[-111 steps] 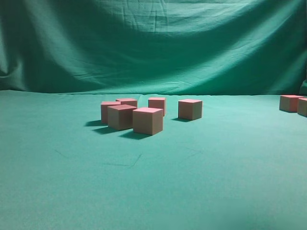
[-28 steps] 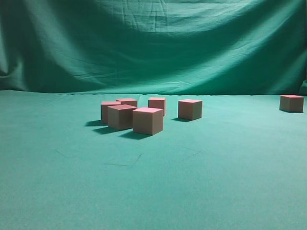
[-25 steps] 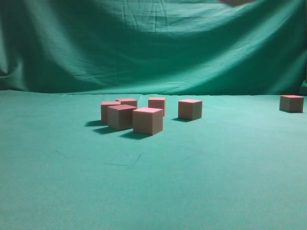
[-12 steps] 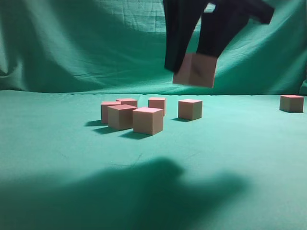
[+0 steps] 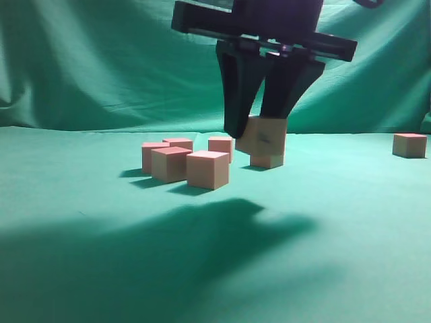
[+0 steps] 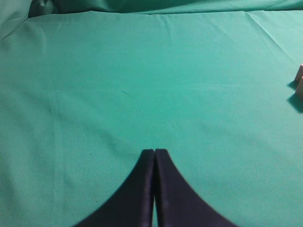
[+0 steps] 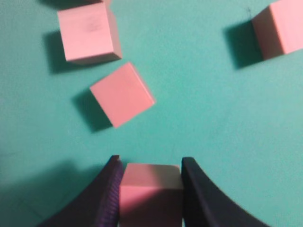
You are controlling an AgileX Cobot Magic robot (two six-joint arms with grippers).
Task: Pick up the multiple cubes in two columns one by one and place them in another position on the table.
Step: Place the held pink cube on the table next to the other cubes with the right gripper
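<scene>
Right black two-fingered gripper (image 5: 262,134) clamped on a pale pink foam cube (image 5: 262,135), one face against each finger; same hold confirmed in the right wrist view, cube (image 7: 150,195) filling the gap between the jaws. Held cube tilted slightly and apparently clear of the green cloth-covered table (image 5: 350,222), though contact cannot be ruled out from this low angle.

Relation governing the coming move: bare cloth directly under and just ahead of the fingers in the wrist view. Nearest neighbour, a loose pink cube turned on the diagonal (image 7: 122,94), ahead and to the left of the fingers, apart from them. A square-set pink cube (image 7: 88,32) farther ahead on the left; another pink cube (image 7: 279,27) ahead on the right, cut off by the frame edge. Judged: straight descent appears open; any drift forward and left risks nudging the diagonal cube. No long axis to align, the piece being cubic.

Left black gripper (image 6: 155,156) with fingers pressed together, holding nothing, over bare cloth well away from the group; right arm plainly the nearer.

Hidden or uncertain: in the exterior view the held cube partly covers a pink cube (image 5: 268,161) standing behind it; depth between the two not readable. Clustered pink cubes (image 5: 185,161) overlap one another, count of columns unclear. A single pink cube (image 5: 409,145) far off to the right.
</scene>
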